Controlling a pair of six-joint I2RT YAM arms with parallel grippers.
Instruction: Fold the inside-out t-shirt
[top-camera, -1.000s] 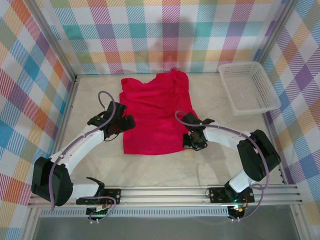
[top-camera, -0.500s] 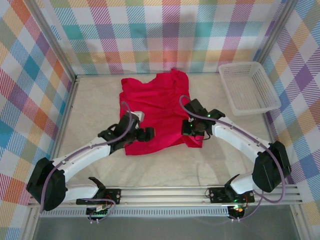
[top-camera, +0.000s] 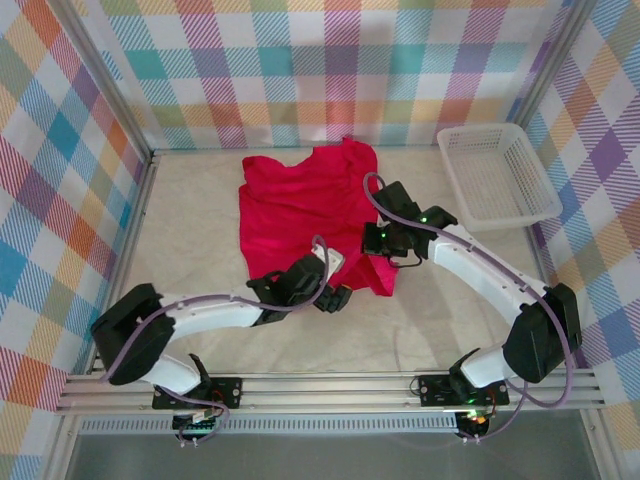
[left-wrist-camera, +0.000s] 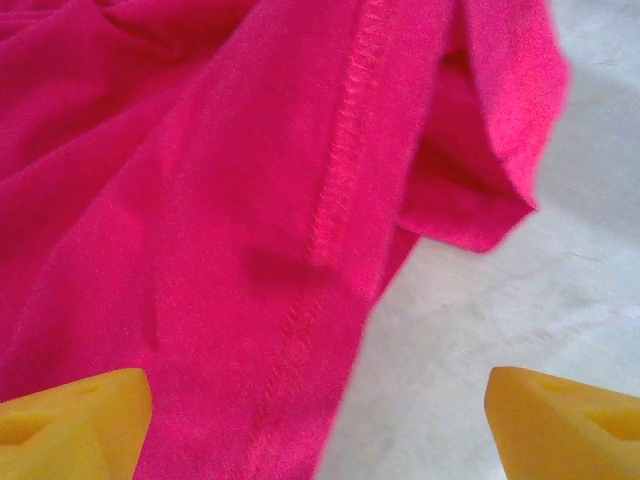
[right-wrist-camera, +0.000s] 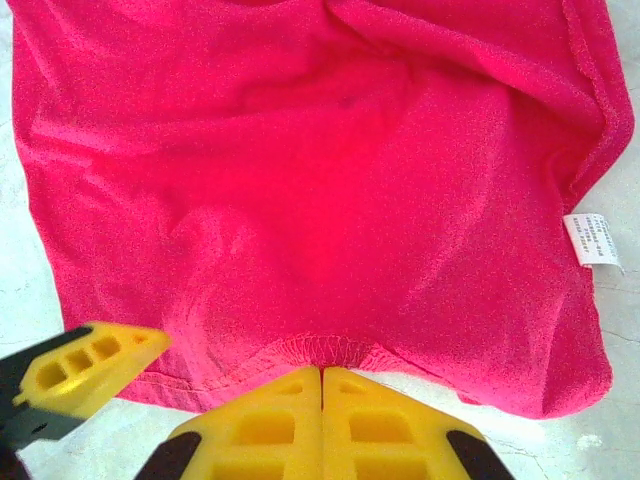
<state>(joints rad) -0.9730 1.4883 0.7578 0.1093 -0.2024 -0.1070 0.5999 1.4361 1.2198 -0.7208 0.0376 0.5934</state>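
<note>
The inside-out t-shirt (top-camera: 300, 205), plain red and wrinkled, lies in the middle of the table with its near right part lifted and bunched. My right gripper (top-camera: 378, 242) is shut on the shirt's stitched hem (right-wrist-camera: 322, 350), and the fabric spreads away from the closed fingertips (right-wrist-camera: 290, 395). A small white tag (right-wrist-camera: 590, 240) sticks out at the shirt's right edge. My left gripper (top-camera: 335, 297) is low at the shirt's near right corner, open wide. Its yellow fingertips (left-wrist-camera: 70, 420) straddle the shirt's seamed edge (left-wrist-camera: 330, 210) and bare table. One of its fingers (right-wrist-camera: 85, 370) shows in the right wrist view.
A white plastic basket (top-camera: 455, 185) stands at the back right of the table. Checked walls close in the left, back and right sides. A metal rail (top-camera: 330, 385) carrying the arm bases runs along the near edge.
The left gripper has swept right along the shirt's near edge to its right corner. The right gripper has carried the hem up and back, so the near right part of the shirt has bunched.
</note>
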